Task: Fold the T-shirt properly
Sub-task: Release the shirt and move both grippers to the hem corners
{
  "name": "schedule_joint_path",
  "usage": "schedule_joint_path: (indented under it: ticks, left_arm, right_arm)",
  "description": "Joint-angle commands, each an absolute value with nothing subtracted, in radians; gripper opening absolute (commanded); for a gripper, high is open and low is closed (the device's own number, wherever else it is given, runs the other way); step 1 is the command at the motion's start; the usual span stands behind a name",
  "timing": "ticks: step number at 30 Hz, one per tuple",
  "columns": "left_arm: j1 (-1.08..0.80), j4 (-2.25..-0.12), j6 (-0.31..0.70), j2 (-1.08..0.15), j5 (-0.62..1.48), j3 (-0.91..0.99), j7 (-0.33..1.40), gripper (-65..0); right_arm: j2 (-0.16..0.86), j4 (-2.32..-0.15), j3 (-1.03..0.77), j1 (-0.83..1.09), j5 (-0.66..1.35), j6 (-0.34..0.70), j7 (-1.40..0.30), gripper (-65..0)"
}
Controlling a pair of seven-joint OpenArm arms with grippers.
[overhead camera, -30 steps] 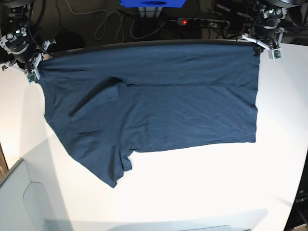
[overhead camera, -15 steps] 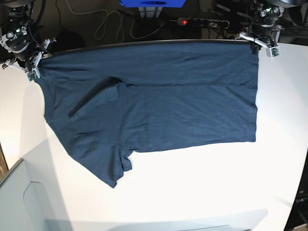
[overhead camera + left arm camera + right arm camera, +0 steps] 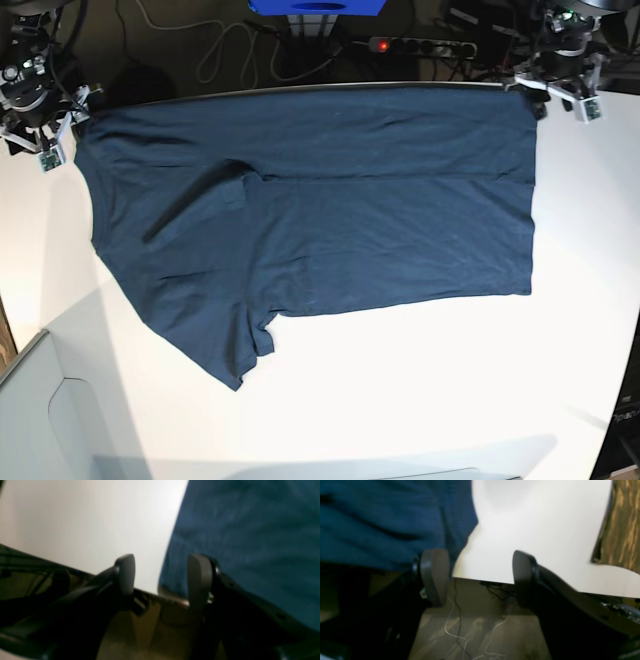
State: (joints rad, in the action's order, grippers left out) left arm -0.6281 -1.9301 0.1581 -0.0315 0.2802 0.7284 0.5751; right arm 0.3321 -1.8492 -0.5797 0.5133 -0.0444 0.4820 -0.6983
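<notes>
The T-shirt [image 3: 320, 210] lies spread flat on the white table [image 3: 450, 380], its far long edge running along the table's back rim. It is partly folded: 1 sleeve is tucked over the body near the middle-left, the other sleeve juts toward the near left.

Left gripper [image 3: 160, 580]: jaws apart, nothing between them. It hangs at the table's back rim just off the shirt's corner; the cloth edge sits beside one finger, not clamped. Right gripper [image 3: 480, 577]: jaws likewise spread and empty, at the opposite back corner, with the shirt beside one finger and bare table between the fingers.

Judgement: both grippers sit at the 2 far corners because that edge was likely the one laid out; the cloth looks taut and square there, so the next fold can start from a clean line.

Surroundings: beyond the back rim, a power strip [image 3: 420, 45] with a red light, loose cables [image 3: 230, 50], a blue object [image 3: 318, 6]. A pale bin [image 3: 40, 420] stands at the near left corner. Nothing lies on the shirt; the tucked sleeve's ridge may make the fold uneven.
</notes>
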Motion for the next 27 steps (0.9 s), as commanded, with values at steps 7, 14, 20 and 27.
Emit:
schedule_joint_path:
  ticks: [7, 14, 20, 27]
  left_arm:
    - [-0.544, -1.994, 0.156, -0.059, 0.277, 0.759, 0.555, -32.4]
    - [-0.262, -1.899, 0.156, -0.124, 0.275, 0.75, 0.555, -32.3]
    - [-0.018, -1.659, 0.156, -0.223, 0.274, 0.684, 0.55, -32.3]
    - [0.236, -1.268, 0.15, -0.305, 0.274, 0.521, 0.484, -32.3]
  right_arm:
    - [0.328, -1.929, -0.581, 0.429, -0.036, 0.484, -0.687, -26.8]
    - [0.259, -1.928, -0.549, 0.231, -0.039, 0.484, -0.762, -26.5]
    - [0.26, -1.928, -0.498, 0.147, -0.039, 0.484, -0.82, -26.7]
    - [0.257, -1.926, -0.493, 0.147, -0.039, 0.484, -0.817, -26.7]
